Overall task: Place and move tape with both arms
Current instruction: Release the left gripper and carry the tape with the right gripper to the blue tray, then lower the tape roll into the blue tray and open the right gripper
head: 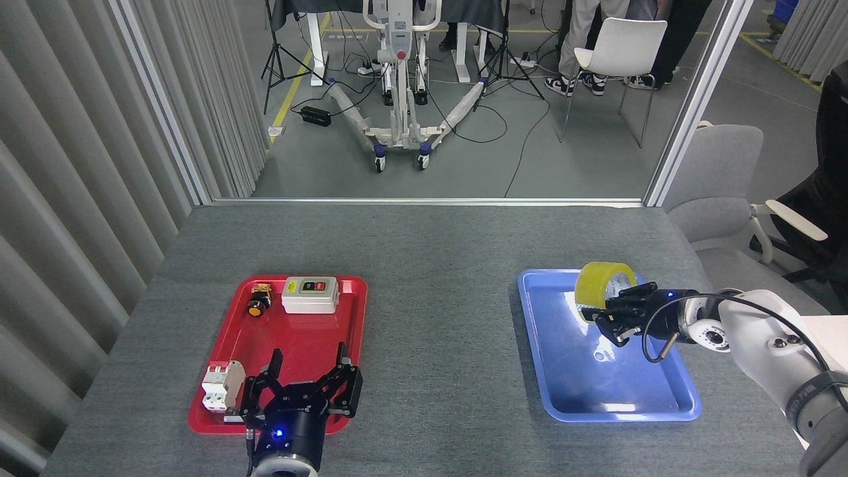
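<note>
From the head view, you had the right gripper (613,317) clamped on the roll of yellow packing tape (601,286), holding it on edge over the far part of the blue tray (570,391); whether the roll touched the tray floor could not be told. The white core faced the arm, and its printing was too small to read. A blue light glowed on that gripper's wrist.

Your left gripper (306,387) stood with its black fingers (344,381) spread apart, grasping nothing, over the near edge of the red tray (344,311). No lettering on either gripper could be made out.

In the red tray lay a white switch box (310,295) with a black and a red button and a small yellow label, unreadable, a yellow-and-black push button (258,301) beside it, and a white circuit breaker (220,387) near the left corner. Both trays sat well apart on the grey table (430,252).
</note>
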Controlling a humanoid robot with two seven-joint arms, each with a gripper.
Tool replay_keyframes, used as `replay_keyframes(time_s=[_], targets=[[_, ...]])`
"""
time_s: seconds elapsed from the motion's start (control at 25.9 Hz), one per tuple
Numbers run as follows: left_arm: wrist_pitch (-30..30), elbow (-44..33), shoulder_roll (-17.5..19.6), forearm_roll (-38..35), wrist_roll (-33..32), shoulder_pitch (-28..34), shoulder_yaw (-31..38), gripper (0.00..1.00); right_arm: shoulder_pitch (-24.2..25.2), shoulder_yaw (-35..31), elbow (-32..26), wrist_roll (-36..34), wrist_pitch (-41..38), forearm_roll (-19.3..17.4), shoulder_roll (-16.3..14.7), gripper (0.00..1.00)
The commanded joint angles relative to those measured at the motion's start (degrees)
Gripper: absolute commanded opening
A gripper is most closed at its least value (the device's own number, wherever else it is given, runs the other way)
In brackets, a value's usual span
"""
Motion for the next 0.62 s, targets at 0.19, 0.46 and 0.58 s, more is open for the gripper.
replay_keyframes(time_s=[0.19,0.46,0.58], targets=[[-8.0,5.1,2.1,2.9,5.0,0.2,-0.2,1.0,-0.3,-8.5,4.7,23.3,6.2,-13.2,5.2,0.13],[-9.7,5.7,6.3,5.9,7.0,0.4,0.9,1.0,-0.3,-13.8,5.7,30.2,13.9,-14.1,6.6,0.14],[-9.8,5.6,6.9,9.4,6.9,0.5,2.6,1.0,-0.9,-14.0,8.8,31.2,19.8,-14.1,9.4,0.15]])
